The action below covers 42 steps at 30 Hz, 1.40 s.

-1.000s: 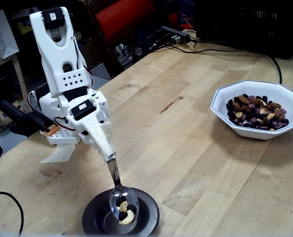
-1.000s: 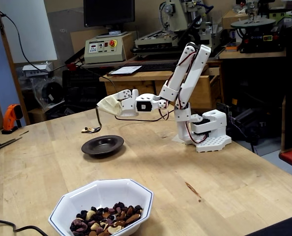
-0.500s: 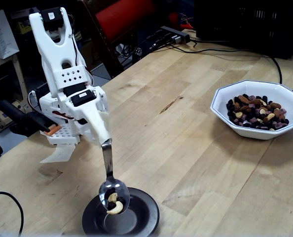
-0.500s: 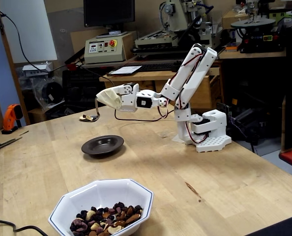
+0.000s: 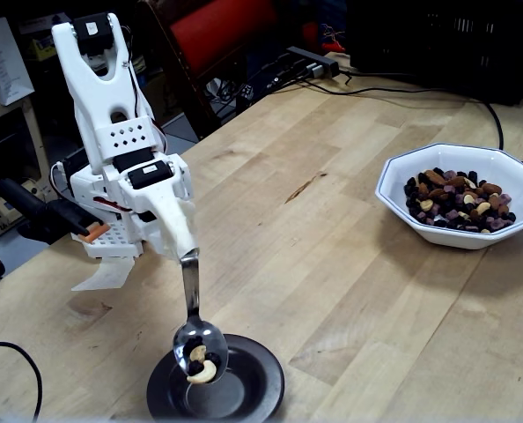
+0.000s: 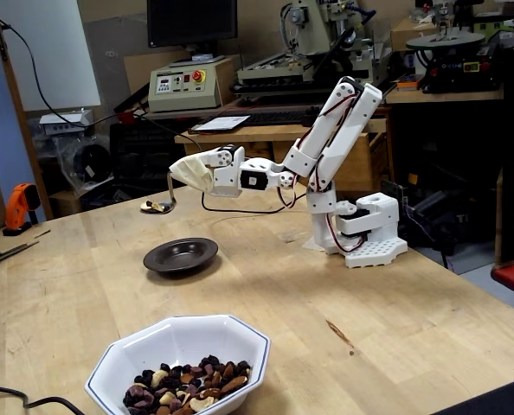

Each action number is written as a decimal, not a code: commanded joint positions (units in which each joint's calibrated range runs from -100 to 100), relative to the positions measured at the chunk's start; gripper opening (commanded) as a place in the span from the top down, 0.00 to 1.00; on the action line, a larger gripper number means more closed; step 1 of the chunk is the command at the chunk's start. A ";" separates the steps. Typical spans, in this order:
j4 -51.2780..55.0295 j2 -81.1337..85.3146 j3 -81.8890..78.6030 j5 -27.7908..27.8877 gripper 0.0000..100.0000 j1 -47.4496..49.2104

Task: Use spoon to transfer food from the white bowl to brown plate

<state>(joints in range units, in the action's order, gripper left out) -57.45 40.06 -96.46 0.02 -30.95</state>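
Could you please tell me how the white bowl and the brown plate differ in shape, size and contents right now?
The white bowl is octagonal, deep and pale with a thin dark rim line; the brown plate is round, shallow and dark. In both fixed views the bowl looks larger than the plate. The bowl holds a heap of food, while the plate looks empty, the loaded spoon hanging above it. Both sit on the wooden table.

An orange clamp (image 6: 17, 207) sits beside the wooden table's (image 6: 395, 294) far left edge. A black cable (image 5: 6, 352) crosses its near left corner.
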 commanded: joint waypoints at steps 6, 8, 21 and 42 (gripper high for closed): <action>-0.10 1.32 -0.26 0.10 0.96 -0.31; -0.10 1.32 -0.26 0.10 0.96 -0.24; -0.02 0.80 -0.17 3.76 0.96 0.36; -0.42 -10.66 -0.17 8.55 0.96 0.43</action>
<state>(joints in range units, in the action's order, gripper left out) -57.45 29.15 -96.46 6.08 -30.95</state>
